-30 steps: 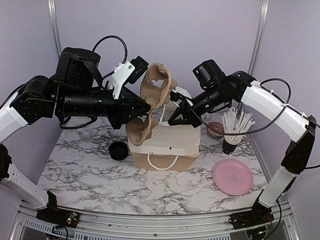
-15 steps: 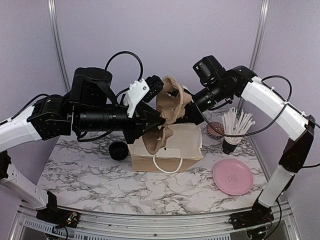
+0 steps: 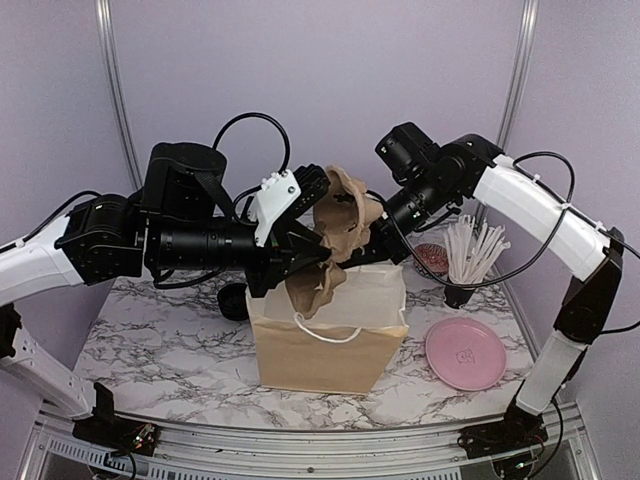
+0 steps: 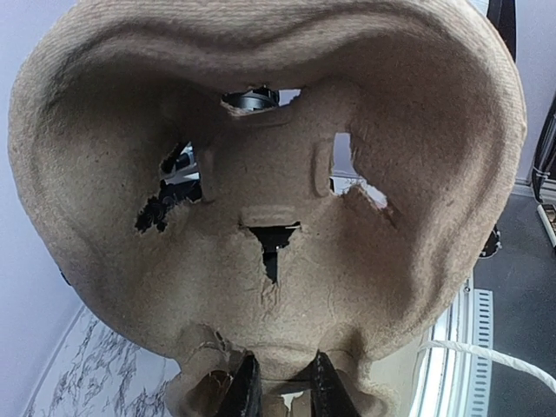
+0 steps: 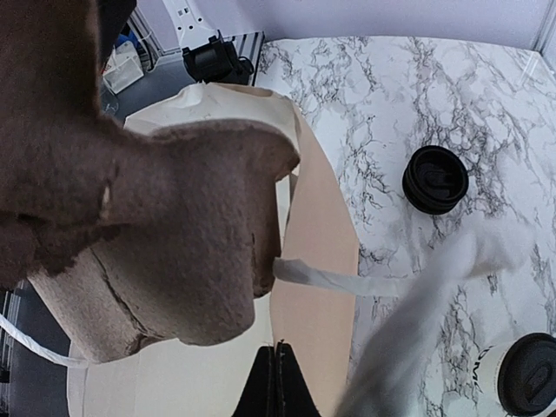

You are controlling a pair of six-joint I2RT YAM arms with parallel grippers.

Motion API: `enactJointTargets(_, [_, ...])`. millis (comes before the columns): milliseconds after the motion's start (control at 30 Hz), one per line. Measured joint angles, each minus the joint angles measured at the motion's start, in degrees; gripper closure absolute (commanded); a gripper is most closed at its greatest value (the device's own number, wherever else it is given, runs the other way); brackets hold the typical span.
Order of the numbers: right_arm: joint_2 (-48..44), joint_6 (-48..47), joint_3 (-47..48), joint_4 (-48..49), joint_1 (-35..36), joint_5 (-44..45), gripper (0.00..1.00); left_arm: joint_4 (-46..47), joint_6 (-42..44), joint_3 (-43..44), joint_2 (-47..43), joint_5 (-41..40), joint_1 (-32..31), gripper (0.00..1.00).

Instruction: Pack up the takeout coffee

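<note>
A brown paper bag (image 3: 330,350) stands upright with its mouth open in the middle of the marble table (image 3: 160,345) in the overhead view, one white cord handle draped over its front wall. Above the mouth hangs a moulded pulp cup carrier (image 3: 340,225), turned on edge, its lower end dipping to the bag's rim. How far it reaches inside I cannot tell.

The left gripper (image 4: 282,395) is clamped on the carrier's left edge, about halfway up. In its wrist view the two fingers pinch the pulp at the bottom centre, and the carrier (image 4: 278,217) fills the frame, light showing through torn holes in its wells.

The right gripper (image 5: 276,382) has its fingers pressed tight together at bottom centre, over the bag's wall (image 5: 317,287). Whether paper is caught between them I cannot tell.

The takeout coffee (image 5: 521,373) stands on the table at the lower right corner of the right wrist view, black lid on, outside the bag. The overhead view does not show it.

A stack of black lids (image 3: 235,300) sits left of the bag. At centre right a dark cup (image 3: 460,292) holds white sticks (image 3: 475,245), and a pink plate (image 3: 465,353) lies below it.
</note>
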Motion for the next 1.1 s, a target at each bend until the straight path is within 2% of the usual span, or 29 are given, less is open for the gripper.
enactJointTargets(267, [1.68,-0.15,0.0,-1.18,0.11,-0.28,1.0,-3.37,-2.21,-1.27,-0.74,1.73,0.02,0.84])
enactJointTargets(467, [3.48,0.15,1.03,-1.07,0.2,-0.28,0.68,-8.09,-4.52,-2.64,-0.87,3.61,-0.33,0.84])
enactJointTargets(700, [5.42,0.42,8.39,-2.21,-3.67,-3.52,0.44,-12.55,-6.49,-2.64,-0.52,3.17,-0.85,0.84])
enactJointTargets(900, [2.99,-1.46,9.44,-3.65,-9.84,-8.7,0.42,-17.25,-7.63,0.31,2.73,2.27,-0.85,0.84])
enactJointTargets(1100, [-2.03,-1.97,2.99,-3.15,-16.09,-10.93,0.42,-22.08,-8.76,5.31,7.93,0.35,-0.85,0.83])
